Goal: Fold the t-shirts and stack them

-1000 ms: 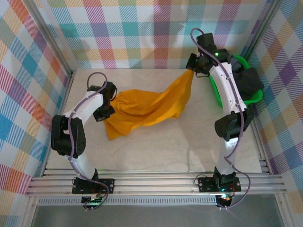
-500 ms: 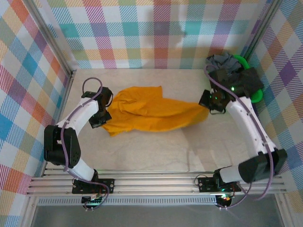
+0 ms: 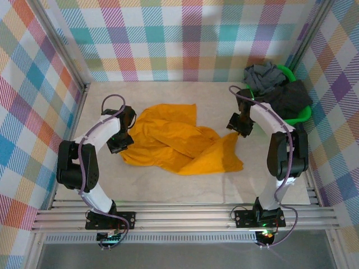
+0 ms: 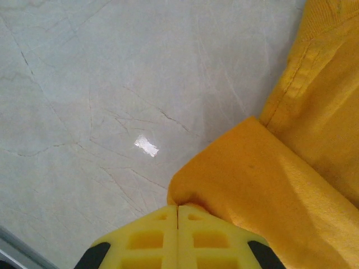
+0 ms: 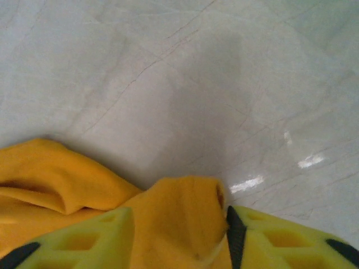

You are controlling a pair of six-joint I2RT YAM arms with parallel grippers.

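The mustard-orange t-shirt (image 3: 179, 143) lies crumpled across the middle of the table (image 3: 168, 182). My left gripper (image 3: 124, 140) is shut on its left edge; in the left wrist view the fingers meet with a fold of orange cloth (image 4: 269, 190) pinched at the left gripper (image 4: 178, 208). My right gripper (image 3: 238, 126) sits low at the shirt's right corner, its jaws apart around a thick wad of orange cloth (image 5: 179, 224). A mid-grey t-shirt (image 3: 263, 75) and a dark charcoal t-shirt (image 3: 289, 98) lie heaped in the basket at the back right.
The green plastic basket (image 3: 303, 115) stands in the back right corner, right behind my right arm. Checked walls close the table on three sides. Bare marble tabletop (image 3: 168, 182) stretches in front of the shirt toward the rail.
My right gripper came down from high at the back to table level, bringing the shirt's end with it. The stretched orange shirt went slack and bunched up. My left gripper barely moved.
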